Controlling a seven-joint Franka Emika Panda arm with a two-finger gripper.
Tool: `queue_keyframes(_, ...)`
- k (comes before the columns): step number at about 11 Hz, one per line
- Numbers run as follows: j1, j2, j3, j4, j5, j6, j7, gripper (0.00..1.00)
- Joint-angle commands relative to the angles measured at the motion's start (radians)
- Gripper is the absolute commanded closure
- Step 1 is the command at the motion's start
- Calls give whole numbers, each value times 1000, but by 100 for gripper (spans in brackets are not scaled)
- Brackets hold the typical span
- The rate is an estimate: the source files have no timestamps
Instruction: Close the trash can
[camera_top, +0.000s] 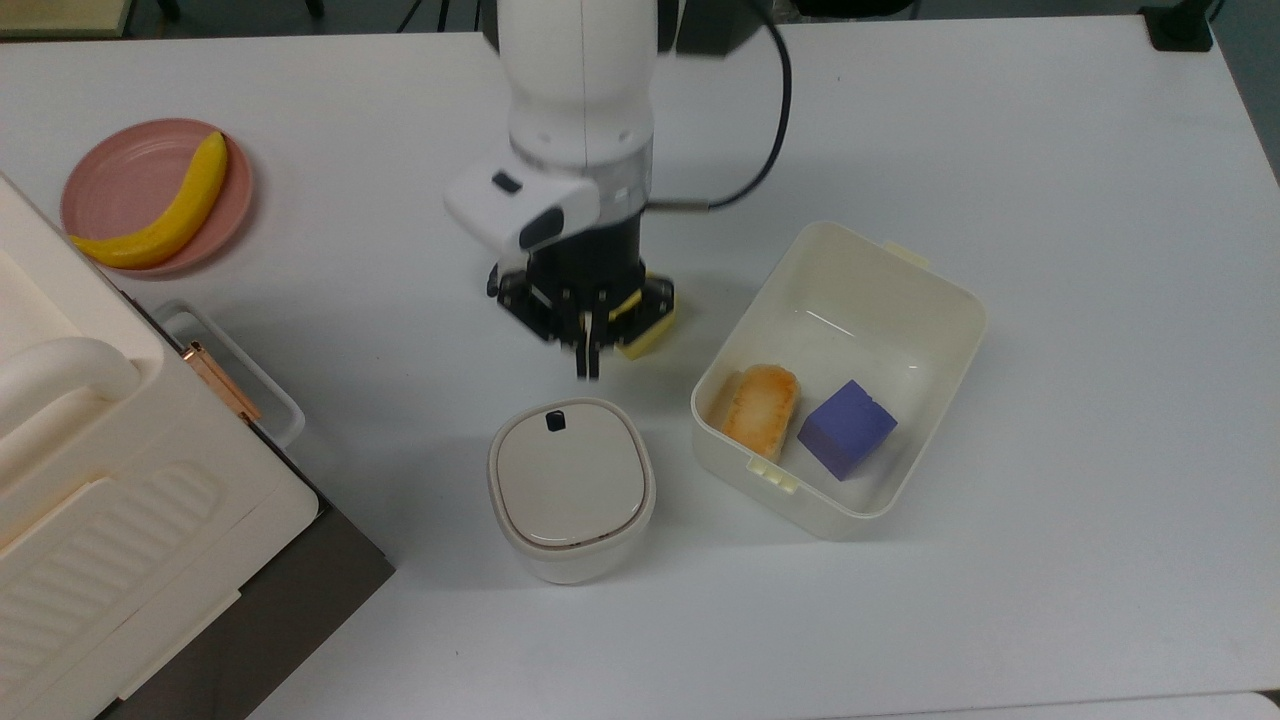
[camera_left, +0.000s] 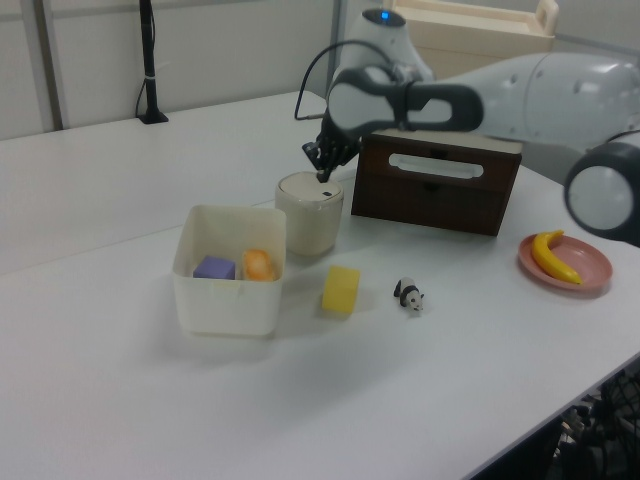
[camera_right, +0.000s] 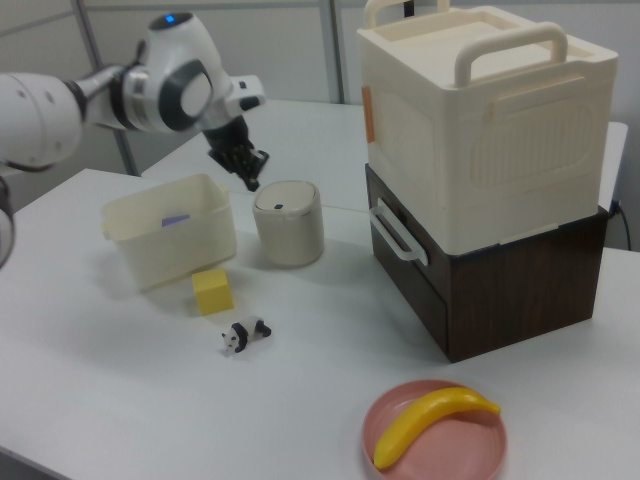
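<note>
Our black two-finger claw (camera_top: 588, 366), clenched and empty, hangs above the small cream-white rounded plastic trash can (camera_top: 571, 490); below it, the lid looks flush; we should lift clear without brushing it.

White table (camera_top: 1050, 150), pale panelled wall (camera_left: 230, 45) behind

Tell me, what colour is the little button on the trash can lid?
Black. The button sits near the lid's edge on the trash can, clearest in the top view.
</note>
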Motion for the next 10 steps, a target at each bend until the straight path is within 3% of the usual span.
queue_keyframes(1, -2, -235, 24, -198, 16, -230, 8, 34)
queue_keyframes(3, -25, -308, 39, -229, 15, -371, -24, 0)
queue_keyframes(5, -30, -326, 39, -227, 10, -451, -100, 0)
queue_keyframes(10, -56, -332, 39, -223, -17, -454, -92, 0)
